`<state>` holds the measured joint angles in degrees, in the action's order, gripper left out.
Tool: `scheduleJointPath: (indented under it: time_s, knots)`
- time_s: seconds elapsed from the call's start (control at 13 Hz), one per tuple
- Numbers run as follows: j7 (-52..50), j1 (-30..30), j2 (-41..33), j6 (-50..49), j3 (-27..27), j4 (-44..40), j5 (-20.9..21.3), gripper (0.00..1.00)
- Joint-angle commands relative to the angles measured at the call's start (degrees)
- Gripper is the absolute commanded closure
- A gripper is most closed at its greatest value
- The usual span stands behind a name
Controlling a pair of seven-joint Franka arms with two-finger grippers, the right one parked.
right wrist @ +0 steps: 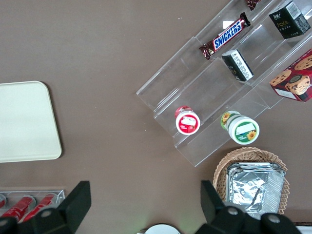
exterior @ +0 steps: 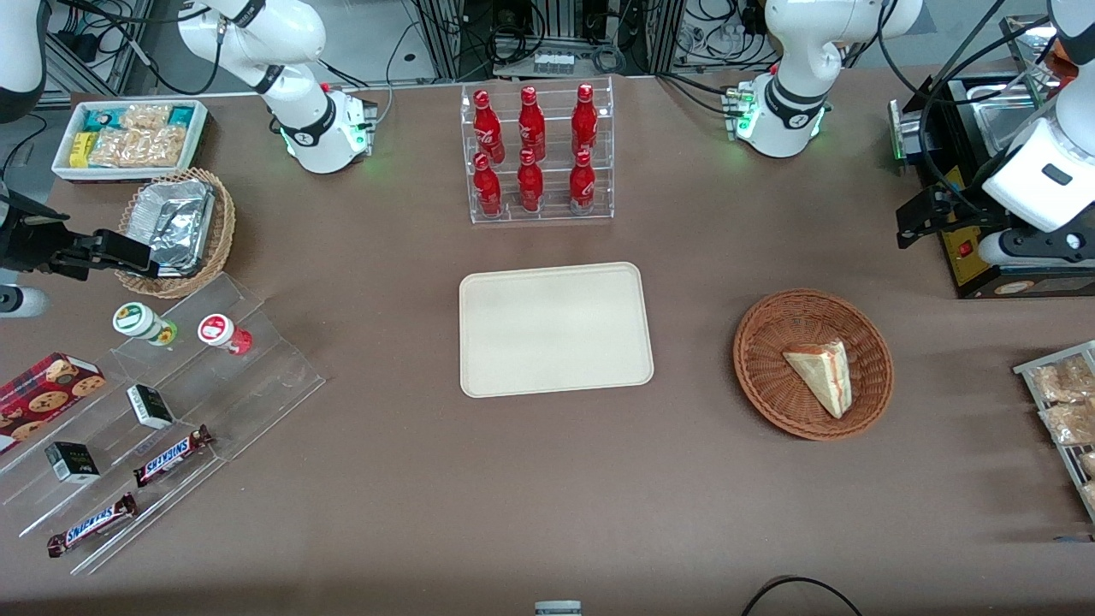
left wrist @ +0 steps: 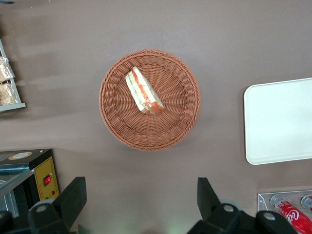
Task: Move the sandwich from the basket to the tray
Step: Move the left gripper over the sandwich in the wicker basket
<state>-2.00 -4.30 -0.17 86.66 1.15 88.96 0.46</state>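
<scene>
I see the sandwich (exterior: 823,375) lying in the reddish-brown basket (exterior: 764,364), its red, orange and green layers showing along the cut edge in the left wrist view. The basket sits on the brown counter (exterior: 547,479) toward the working arm's end, well apart from the cream tray (exterior: 555,328), which lies flat near the middle. My tool (left wrist: 139,207) hangs above the counter beside the basket, its fingers (left wrist: 208,196) spread wide and holding nothing. Farther from the front camera than the tray stands a clear rack of red Coca-Cola bottles (exterior: 532,151). Toward the parked arm's end, a clear stepped stand carries two bars marked SNICKERS (exterior: 172,456), small dark boxes and two round tubs, with a red cookie box (exterior: 44,389) beside them.
</scene>
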Motion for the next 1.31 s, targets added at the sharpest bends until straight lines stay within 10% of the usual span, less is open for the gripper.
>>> scheduleJointPath:
  time_s: [0.0, 1.23]
  knots:
    - [0.78, -0.09, 0.88, -1.05, -0.36, -2.03, 0.23, 0.0]
    - [-13.6, 1.76, 15.2, 29.42, -1.68, 14.12, 2.96, 0.0]
